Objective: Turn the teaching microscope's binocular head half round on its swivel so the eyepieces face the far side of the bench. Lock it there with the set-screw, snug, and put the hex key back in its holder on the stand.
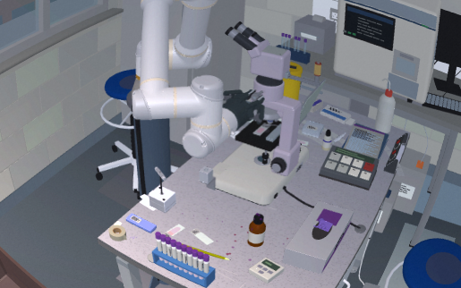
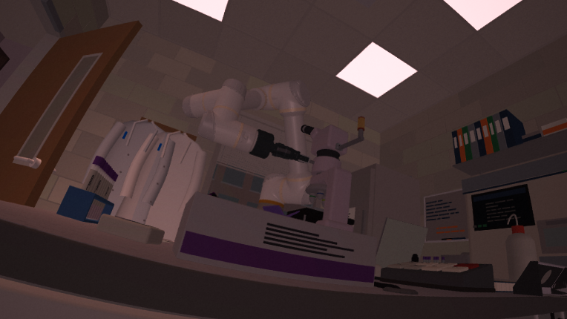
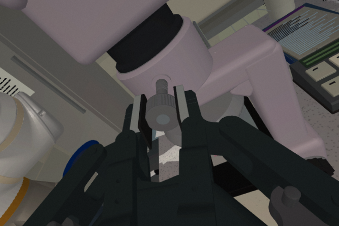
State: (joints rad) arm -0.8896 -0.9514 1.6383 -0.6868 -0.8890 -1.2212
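In the middle of the bench stands the lilac teaching microscope (image 1: 275, 112), its binocular head (image 1: 267, 56) on a black swivel collar with the eyepieces (image 1: 242, 35) pointing up and to the left. A knurled grey set-screw knob (image 3: 161, 109) sticks out of the collar housing, and my gripper (image 3: 160, 107) is closed around that knob, reaching in level from the left side (image 1: 253, 99) (image 2: 304, 158). A small white holder block (image 1: 162, 199) with a thin hex key (image 1: 160, 176) standing in it sits near the bench's left front edge.
Behind the microscope are a yellow container (image 1: 291, 87), a tube rack (image 1: 294, 49) and a large analyser (image 1: 386, 40). A keypad device (image 1: 350, 163) lies to the right. A brown bottle (image 1: 256, 230), a tissue box (image 1: 318, 237) and a blue tube rack (image 1: 182, 259) occupy the front.
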